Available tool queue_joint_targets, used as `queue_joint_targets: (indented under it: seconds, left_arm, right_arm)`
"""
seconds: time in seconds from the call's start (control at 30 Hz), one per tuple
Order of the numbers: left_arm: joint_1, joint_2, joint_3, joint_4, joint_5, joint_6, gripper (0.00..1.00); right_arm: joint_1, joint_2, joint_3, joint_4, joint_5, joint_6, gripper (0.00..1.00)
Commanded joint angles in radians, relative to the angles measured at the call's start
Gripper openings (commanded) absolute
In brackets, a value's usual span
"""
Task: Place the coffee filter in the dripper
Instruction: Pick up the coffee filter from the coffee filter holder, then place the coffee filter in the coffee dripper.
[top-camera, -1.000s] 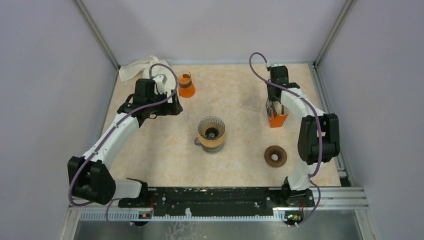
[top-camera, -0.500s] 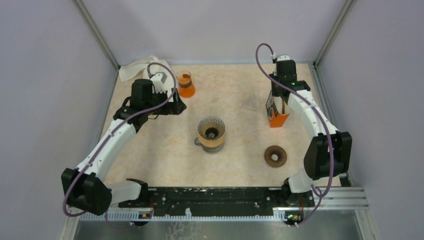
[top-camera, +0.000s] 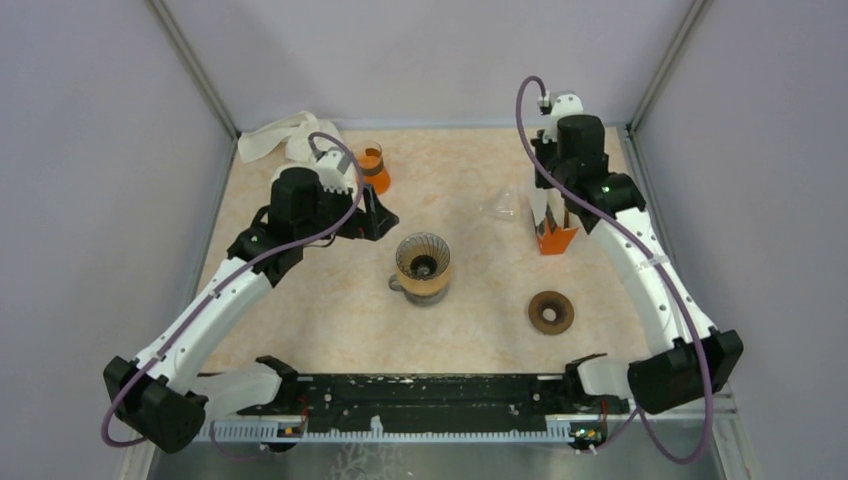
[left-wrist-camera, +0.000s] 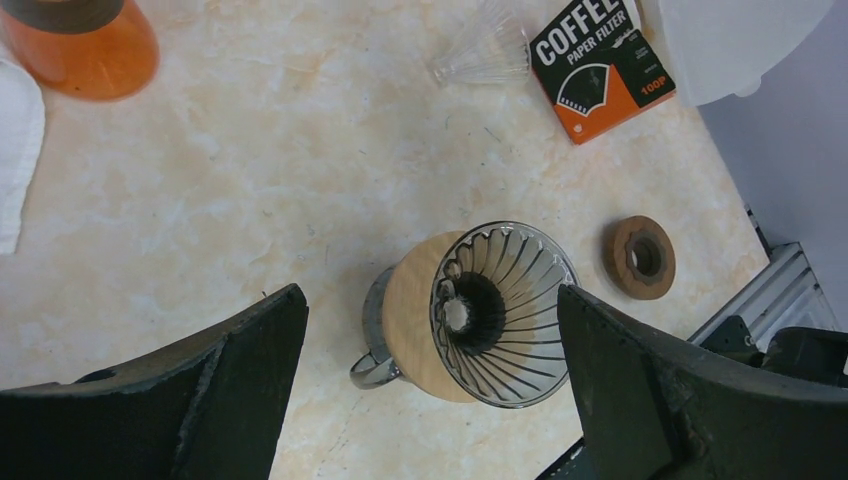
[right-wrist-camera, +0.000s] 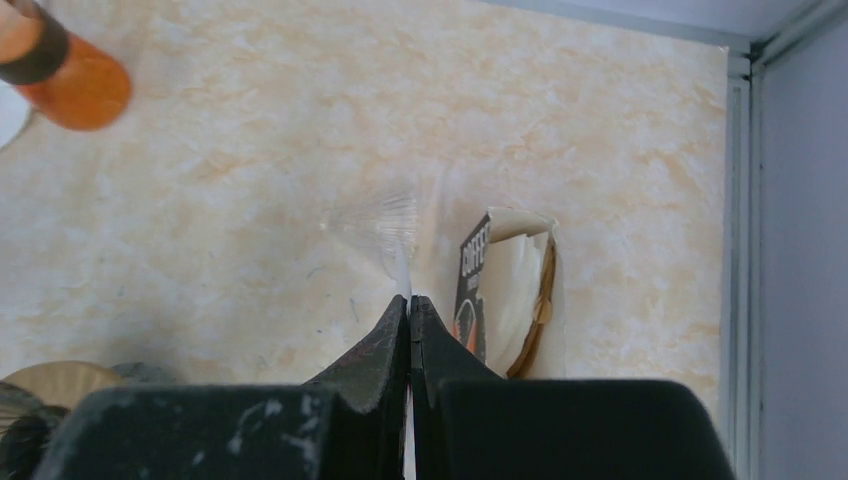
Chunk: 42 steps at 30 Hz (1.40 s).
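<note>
The glass ribbed dripper (top-camera: 423, 262) sits on a wood-collared server in the middle of the table. My left gripper (top-camera: 375, 215) hovers just left of it and above, open wide; in the left wrist view the dripper (left-wrist-camera: 505, 300) lies between the two fingers of the left gripper (left-wrist-camera: 428, 300). My right gripper (top-camera: 545, 200) is shut on a white coffee filter (top-camera: 540, 207) above the orange-and-black filter box (top-camera: 555, 238). In the right wrist view the filter (right-wrist-camera: 402, 268) shows only as a thin edge in the pinched right gripper (right-wrist-camera: 409, 298). It appears large and white (left-wrist-camera: 730, 40) in the left wrist view.
A clear ribbed glass piece (top-camera: 500, 208) lies left of the filter box. A carafe of orange liquid (top-camera: 372, 170) and a white cloth (top-camera: 285, 135) stand at the back left. A brown wooden ring (top-camera: 550, 312) lies right of the dripper.
The right arm has stretched up and back, drawing the filter out of the box. The left gripper has moved right, closer to the dripper.
</note>
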Motion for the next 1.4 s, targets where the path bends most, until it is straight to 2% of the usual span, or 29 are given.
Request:
queue_joint_targets:
  seconds: [0.0,0.37,0.77,0.97,1.2,1.37]
  left_arm:
    - [-0.022,-0.015,0.006,0.063,0.052,-0.033,0.99]
    - [-0.063,0.025,0.053,0.169,0.213,0.009,0.99]
    - [-0.062,0.098,0.055,0.327,0.369,0.107,0.98]
    - [-0.047,0.140,0.010,0.428,0.479,0.083,0.96]
    - [0.033,0.159,-0.084,0.659,0.743,-0.044,0.89]
    - [0.039,0.178,-0.089,0.686,0.795,-0.054,0.81]
  right_arm:
    - [0.048,-0.084,0.045,0.004,-0.086,0.025,0.00]
    - [0.107,-0.209,-0.036,0.085,-0.405,0.062,0.00]
    - [0.131,-0.202,-0.144,0.254,-0.744,0.074,0.00]
    - [0.138,-0.183,-0.200,0.378,-0.904,0.118,0.00]
    - [0.142,-0.147,-0.213,0.454,-1.006,0.151,0.00]
    - [0.153,-0.123,-0.219,0.486,-1.051,0.160,0.00]
